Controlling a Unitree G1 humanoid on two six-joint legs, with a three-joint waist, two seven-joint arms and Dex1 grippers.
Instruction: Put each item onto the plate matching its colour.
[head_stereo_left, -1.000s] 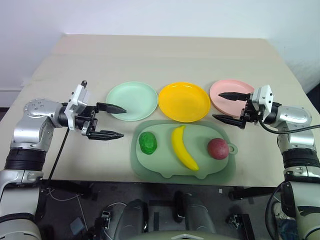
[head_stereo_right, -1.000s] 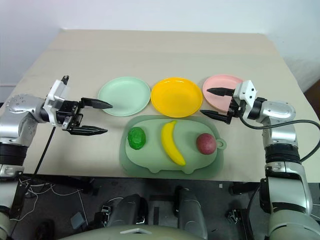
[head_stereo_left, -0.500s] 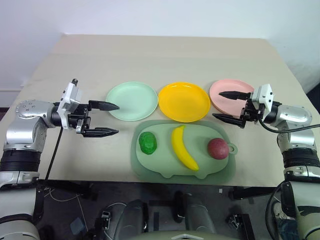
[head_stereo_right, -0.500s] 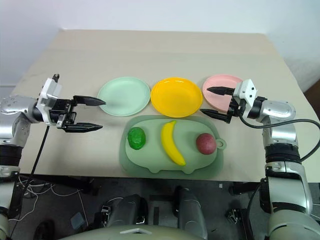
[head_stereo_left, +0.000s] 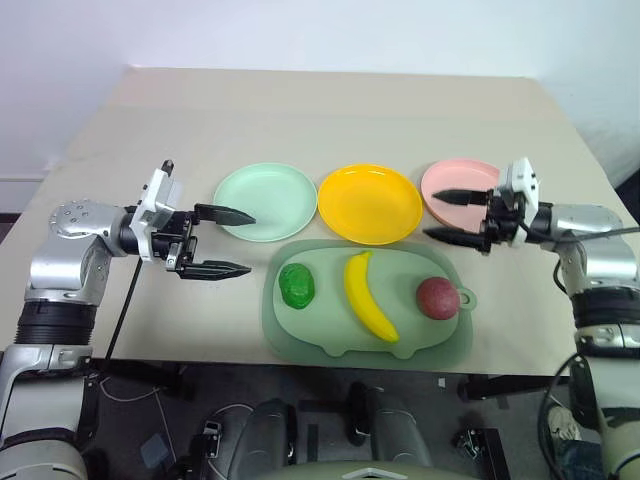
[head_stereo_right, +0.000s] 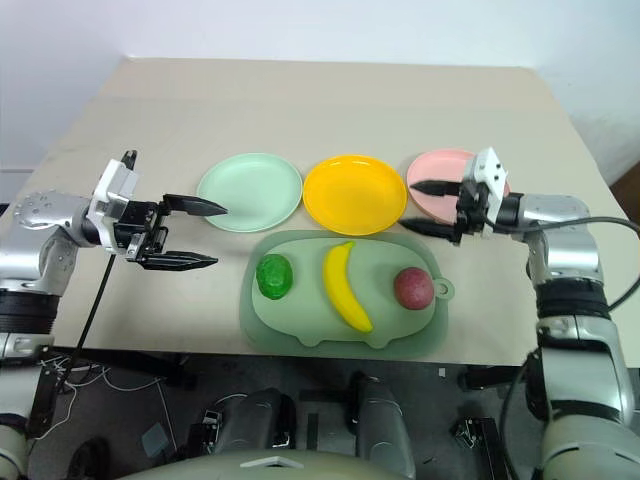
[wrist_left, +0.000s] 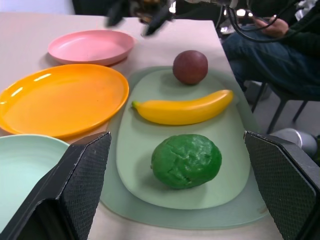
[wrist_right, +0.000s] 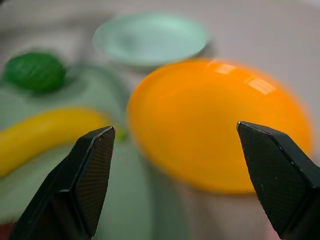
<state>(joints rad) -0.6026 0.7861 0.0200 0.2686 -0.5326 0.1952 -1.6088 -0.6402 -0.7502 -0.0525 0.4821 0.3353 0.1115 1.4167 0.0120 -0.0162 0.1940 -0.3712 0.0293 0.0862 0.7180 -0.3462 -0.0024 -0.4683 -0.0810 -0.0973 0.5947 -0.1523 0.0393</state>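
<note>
Both pincers hang spread wide and empty over the worktop (head_stereo_left: 120, 120) in the head views, the left pincer (head_stereo_left: 222, 242) just off the mint green plate (head_stereo_left: 265, 201) and the right pincer (head_stereo_left: 450, 215) at the pink plate (head_stereo_left: 452, 183), with the yellow plate (head_stereo_left: 369, 203) between the two. From the left wrist, the green vegetable (wrist_left: 186, 160), banana (wrist_left: 182, 110) and maroon fruit (wrist_left: 190, 66) lie apart on the pale green pig-shaped board (wrist_left: 235, 150). From the right wrist, the open fingers (wrist_right: 92, 175) frame the empty yellow plate.
</note>
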